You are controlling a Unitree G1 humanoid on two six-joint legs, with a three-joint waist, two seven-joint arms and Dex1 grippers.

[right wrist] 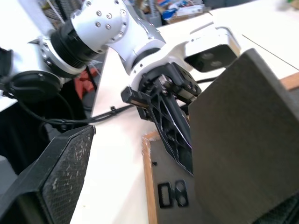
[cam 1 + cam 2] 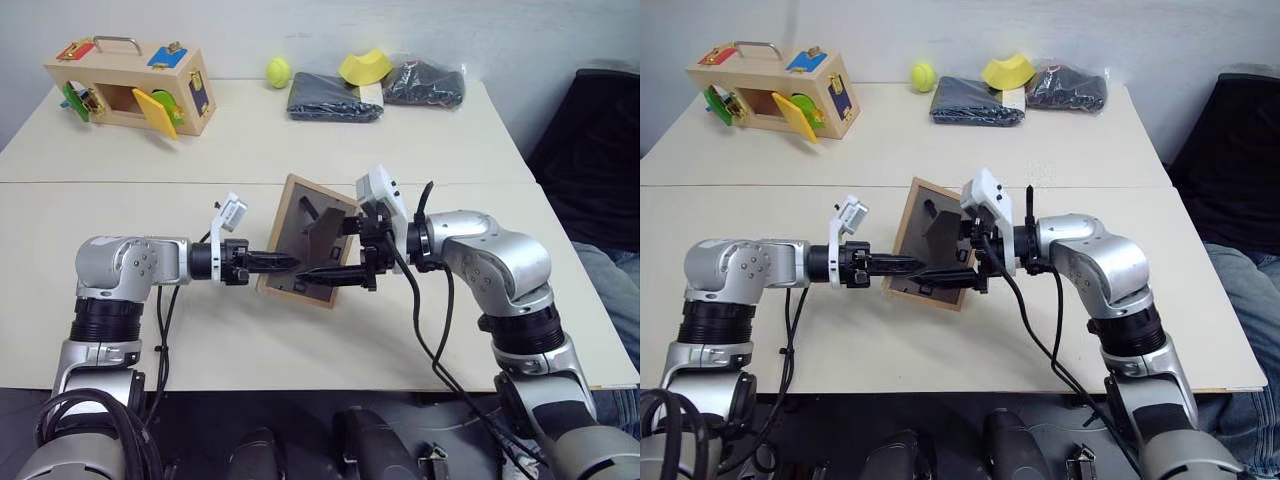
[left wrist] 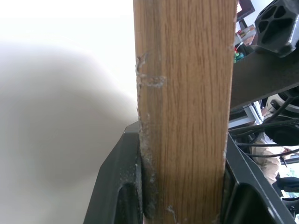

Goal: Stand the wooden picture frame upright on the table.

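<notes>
Wooden picture frame (image 2: 305, 243) held tilted above the surface (image 2: 200, 330), backing toward the robot, easel stand folded out. Left claw (image 2: 285, 263) pinches its left border, probably steadying it for the right claw (image 2: 352, 272), jaws wide at the stand. Left wrist view confirms the pinch; right wrist view shows backing clips.

A: The wooden picture frame (image 3: 184, 112) has a grained, scuffed wood border.
B: And a matt dark backing board (fibrous-looking). The table (image 2: 250, 320) looks smooth, cream, low sheen.
</notes>
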